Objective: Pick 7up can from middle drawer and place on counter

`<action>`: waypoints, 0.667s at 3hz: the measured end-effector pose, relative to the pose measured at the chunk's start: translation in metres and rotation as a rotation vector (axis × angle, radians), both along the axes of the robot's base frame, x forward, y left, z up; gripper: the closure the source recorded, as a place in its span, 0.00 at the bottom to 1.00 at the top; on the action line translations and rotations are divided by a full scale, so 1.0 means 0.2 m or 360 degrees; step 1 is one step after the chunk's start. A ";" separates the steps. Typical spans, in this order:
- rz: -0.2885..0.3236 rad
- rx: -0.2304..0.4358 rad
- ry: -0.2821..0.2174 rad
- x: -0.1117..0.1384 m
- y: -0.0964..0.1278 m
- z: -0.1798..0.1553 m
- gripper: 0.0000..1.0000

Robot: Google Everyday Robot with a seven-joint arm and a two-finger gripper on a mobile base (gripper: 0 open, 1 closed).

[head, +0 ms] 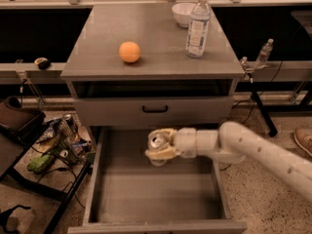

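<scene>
The 7up can (157, 141) is a small pale can with a silver lid, held upright in my gripper (160, 146) above the floor of the middle drawer (151, 189). The gripper's pale fingers (157, 154) wrap around the can. My white arm (253, 150) reaches in from the right. The drawer is pulled open and its grey floor is bare. The counter (156, 38) is the grey top of the cabinet, above and behind the gripper.
On the counter stand an orange (129, 51), a clear plastic bottle (198, 26) and a white bowl (184, 12). A shut drawer front with a black handle (155, 109) lies just above the gripper. Clutter (53, 140) lies on the floor at left.
</scene>
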State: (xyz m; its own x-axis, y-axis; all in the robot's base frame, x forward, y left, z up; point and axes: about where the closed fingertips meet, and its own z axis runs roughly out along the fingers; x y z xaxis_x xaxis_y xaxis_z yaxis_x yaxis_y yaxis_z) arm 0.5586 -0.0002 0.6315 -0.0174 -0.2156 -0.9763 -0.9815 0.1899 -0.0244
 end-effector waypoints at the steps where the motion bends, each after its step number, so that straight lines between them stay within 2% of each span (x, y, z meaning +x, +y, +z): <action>1: 0.0042 0.0041 -0.0105 0.06 -0.16 0.67 1.00; 2: 0.0151 0.0080 -0.0172 0.09 -0.17 1.24 1.00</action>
